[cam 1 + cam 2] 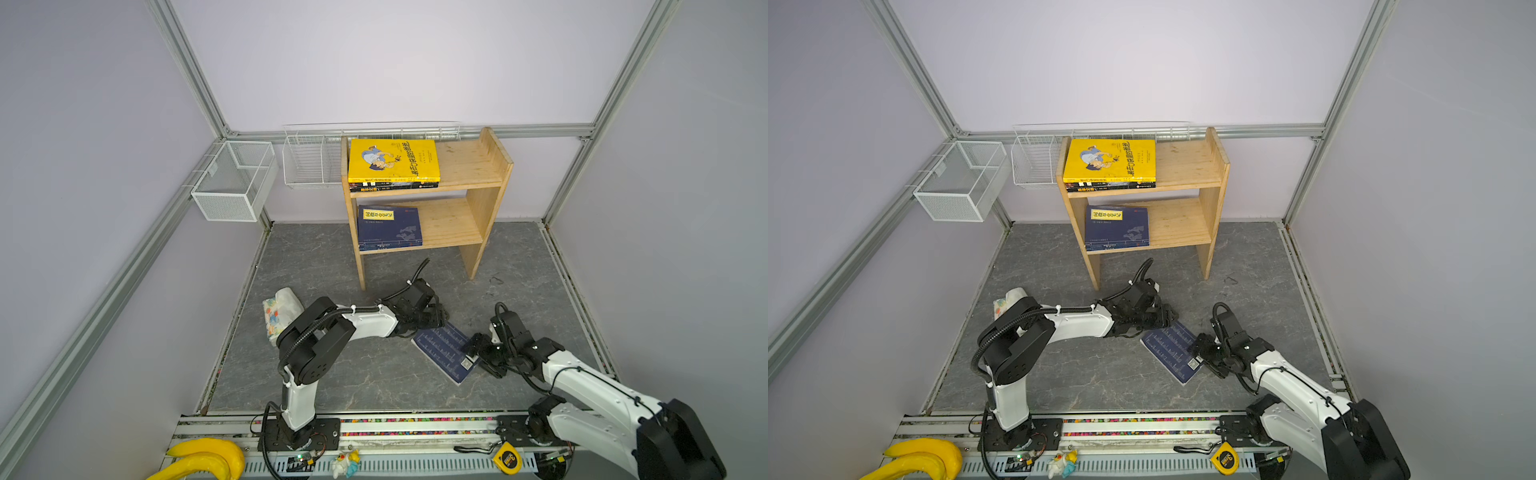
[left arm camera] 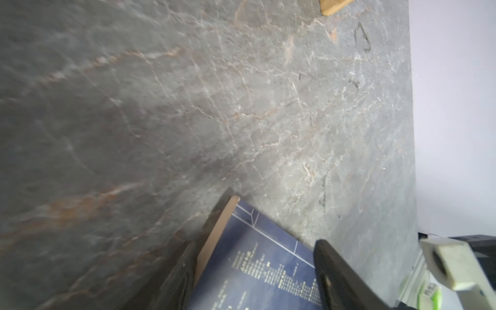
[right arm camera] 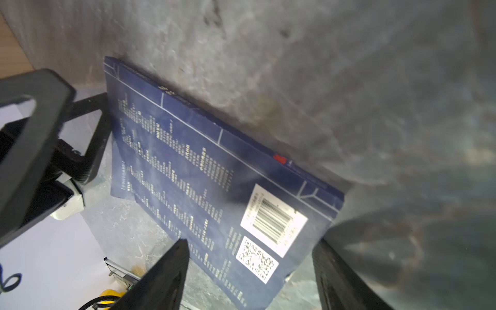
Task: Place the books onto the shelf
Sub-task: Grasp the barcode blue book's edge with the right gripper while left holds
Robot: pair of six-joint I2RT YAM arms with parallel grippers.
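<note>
navy paperback (image 1: 444, 351) | likely light, bendy; pinch near spine | left hand (image 1: 436, 320) spread astride page edge | right hand (image 1: 480, 355) spread

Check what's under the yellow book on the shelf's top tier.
Under the yellow book on the top tier of the shelf lies a stack of darker books. Only their spines show. Their covers are hidden by the yellow one, and the exact count is unclear.
</note>
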